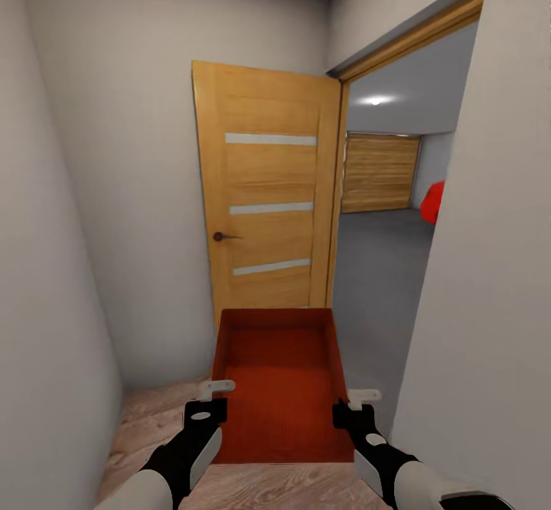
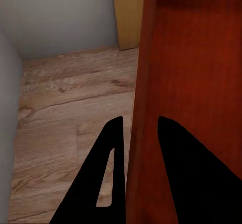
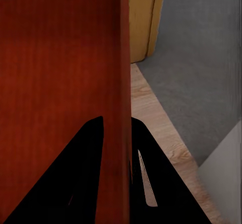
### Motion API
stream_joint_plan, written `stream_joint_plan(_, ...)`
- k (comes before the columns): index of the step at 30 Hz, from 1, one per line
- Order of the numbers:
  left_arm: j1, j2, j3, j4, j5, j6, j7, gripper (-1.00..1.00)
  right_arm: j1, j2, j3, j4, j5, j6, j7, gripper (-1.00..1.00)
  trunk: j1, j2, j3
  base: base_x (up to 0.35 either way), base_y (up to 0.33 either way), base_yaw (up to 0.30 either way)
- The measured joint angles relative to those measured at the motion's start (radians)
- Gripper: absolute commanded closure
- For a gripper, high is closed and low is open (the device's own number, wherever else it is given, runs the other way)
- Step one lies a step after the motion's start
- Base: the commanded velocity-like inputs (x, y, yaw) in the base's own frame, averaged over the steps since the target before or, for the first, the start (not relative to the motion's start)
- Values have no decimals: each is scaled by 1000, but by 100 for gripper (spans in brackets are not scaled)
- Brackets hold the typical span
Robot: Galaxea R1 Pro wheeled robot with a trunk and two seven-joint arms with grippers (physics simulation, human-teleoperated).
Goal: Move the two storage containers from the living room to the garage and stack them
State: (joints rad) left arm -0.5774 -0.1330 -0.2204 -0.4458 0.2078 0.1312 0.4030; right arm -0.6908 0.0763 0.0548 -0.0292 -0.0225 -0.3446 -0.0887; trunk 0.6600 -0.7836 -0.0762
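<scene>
Pointing lengthwise at the door [image 1: 268,196], the container [image 1: 279,387] is clamped by both grippers [image 1: 216,389] [image 1: 360,397], its near end in full view.

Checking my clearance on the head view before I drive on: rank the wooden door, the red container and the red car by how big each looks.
1. Wooden door: largest.
2. Red container: smaller, though it sits nearest the camera, which enlarges it.
3. Red car: smallest, just a sliver past the doorway, far off and mostly hidden.
</scene>
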Motion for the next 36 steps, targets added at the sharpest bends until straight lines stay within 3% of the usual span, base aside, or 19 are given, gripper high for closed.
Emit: stream_joint_plan(36,0,-1,2,-2,-2,2,1,100,0,0,0,0,-1,0,0,100,0,0,0,307,158,-284)
